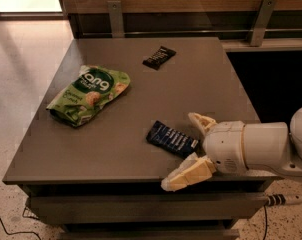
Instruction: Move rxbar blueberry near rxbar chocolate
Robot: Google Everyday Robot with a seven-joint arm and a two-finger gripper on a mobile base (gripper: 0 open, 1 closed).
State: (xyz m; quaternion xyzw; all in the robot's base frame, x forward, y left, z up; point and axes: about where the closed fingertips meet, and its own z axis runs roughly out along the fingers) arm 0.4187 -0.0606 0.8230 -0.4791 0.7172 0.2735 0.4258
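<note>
Where the end effector [193, 148] sits at the near right edge of the surface [201, 84], you see it spread wide about the right end of the rxbar blueberry [171, 139], whose long axis runs leftward from it; the rxbar chocolate [159, 57] lies well apart, near the far edge.
</note>
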